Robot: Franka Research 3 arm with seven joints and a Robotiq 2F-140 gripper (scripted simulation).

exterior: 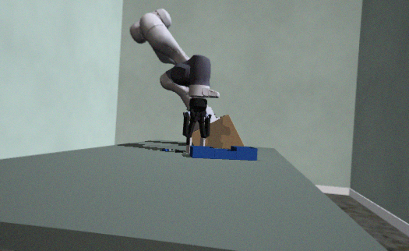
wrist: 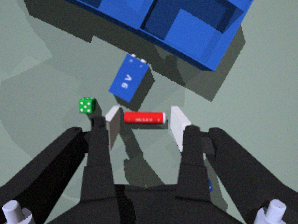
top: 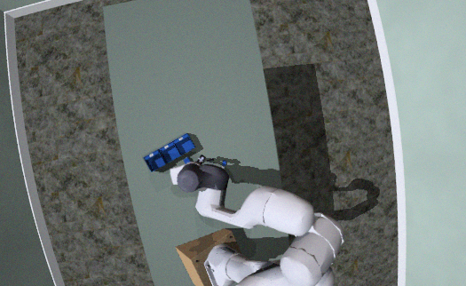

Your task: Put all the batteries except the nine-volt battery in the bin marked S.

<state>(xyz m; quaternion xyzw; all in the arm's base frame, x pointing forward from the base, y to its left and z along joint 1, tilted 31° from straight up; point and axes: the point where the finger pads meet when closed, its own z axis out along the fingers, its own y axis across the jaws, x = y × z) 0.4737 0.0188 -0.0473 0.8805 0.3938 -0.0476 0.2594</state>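
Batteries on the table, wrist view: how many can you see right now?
2. A red cylindrical battery lies between the gripper's fingertips; a blue rectangular nine-volt battery lies just beyond, near the blue bin row. Others may be hidden.
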